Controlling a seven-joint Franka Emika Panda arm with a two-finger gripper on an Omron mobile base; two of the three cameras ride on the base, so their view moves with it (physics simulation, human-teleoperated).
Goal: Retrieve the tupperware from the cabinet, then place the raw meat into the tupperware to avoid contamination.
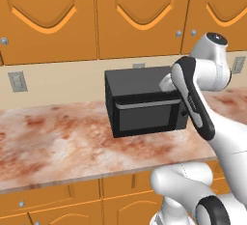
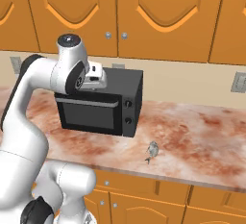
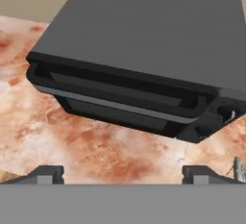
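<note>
Spread wide with nothing between them, the jaws of the gripper [image 3: 123, 172] showed in the hand view as two dark finger tips low in the picture, hovering above and in front of the black microwave [image 3: 144, 64]. From the base cameras the hand itself was hard to make out: in the left base view the forearm [image 1: 193, 98] covered it and cut off the microwave's right end, and in the right base view only a pale part of the wrist [image 2: 93, 79] showed before the microwave's upper left corner. The cabinet [image 2: 144, 11] hung on the wall above with its arched doors closed, so whatever was inside was hidden. A small grey piece, seemingly the raw meat [image 2: 152, 152], lay on the marbled counter [image 2: 192, 141] near the front edge, just right of the microwave; its shape was too small to read clearly. At the right edge of the hand view a sliver of it was cropped
</note>
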